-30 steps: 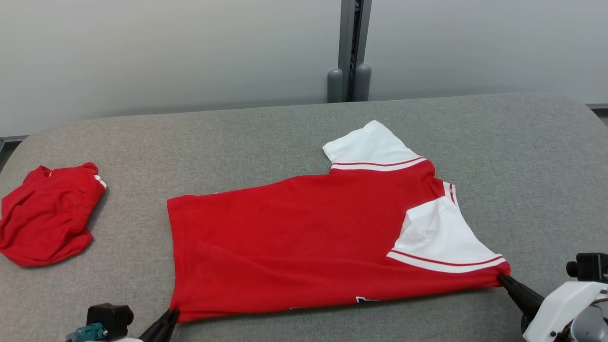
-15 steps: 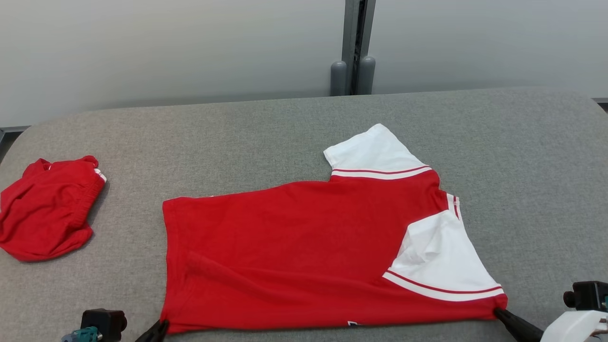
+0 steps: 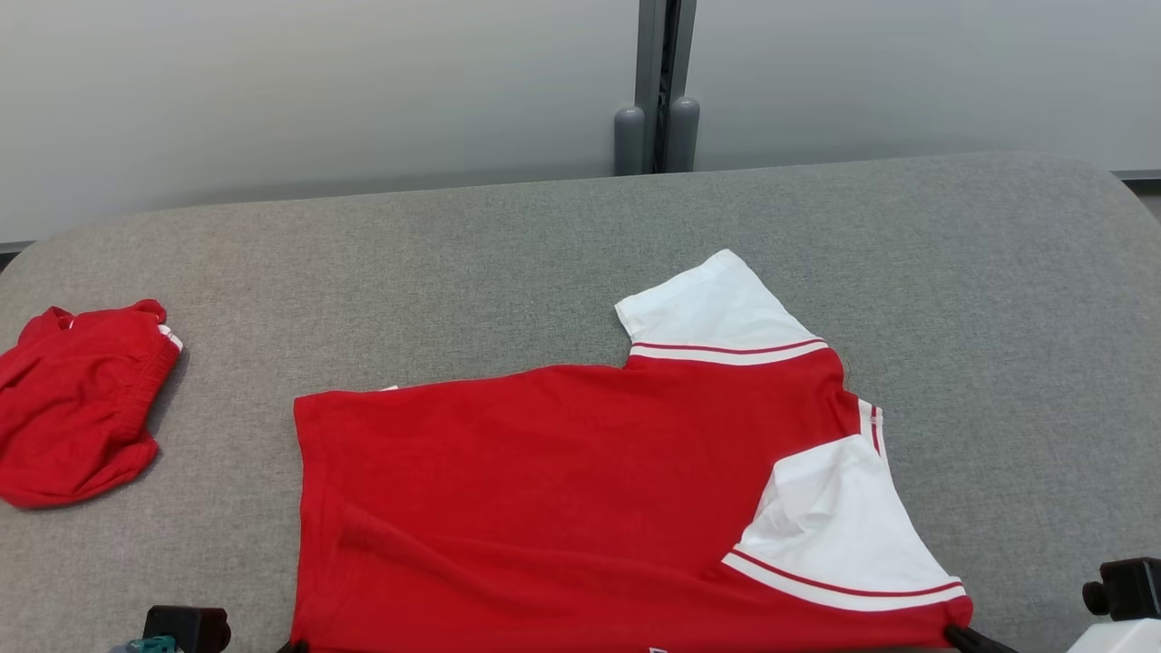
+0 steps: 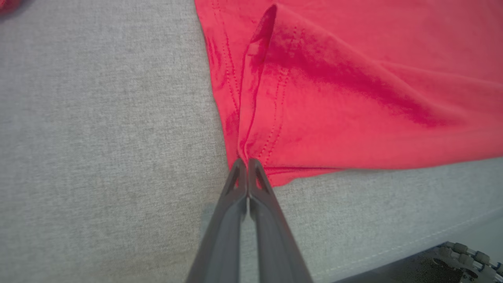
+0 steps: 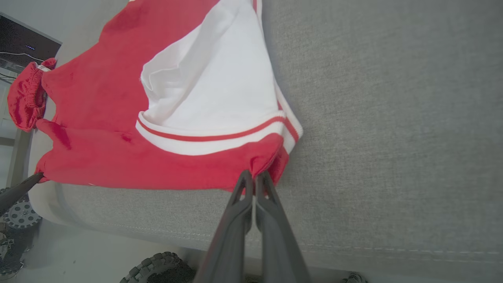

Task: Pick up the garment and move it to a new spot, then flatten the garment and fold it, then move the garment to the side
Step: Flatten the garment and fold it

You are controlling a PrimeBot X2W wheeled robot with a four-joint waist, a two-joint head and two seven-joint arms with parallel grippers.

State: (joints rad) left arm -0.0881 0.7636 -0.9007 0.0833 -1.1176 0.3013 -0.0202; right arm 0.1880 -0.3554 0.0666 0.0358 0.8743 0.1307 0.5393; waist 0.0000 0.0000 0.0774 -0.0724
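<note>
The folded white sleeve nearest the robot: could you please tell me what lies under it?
The red shirt body lies under the white sleeve; whatever it covers is hidden.

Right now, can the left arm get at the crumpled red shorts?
Probably not yet: its jaws are shut on the shirt corner. Bare table lies between them and the shorts, so once they let go, the way looks free.

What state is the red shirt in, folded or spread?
Partly folded: the shirt lies flat with its near white sleeve turned onto the body.
</note>
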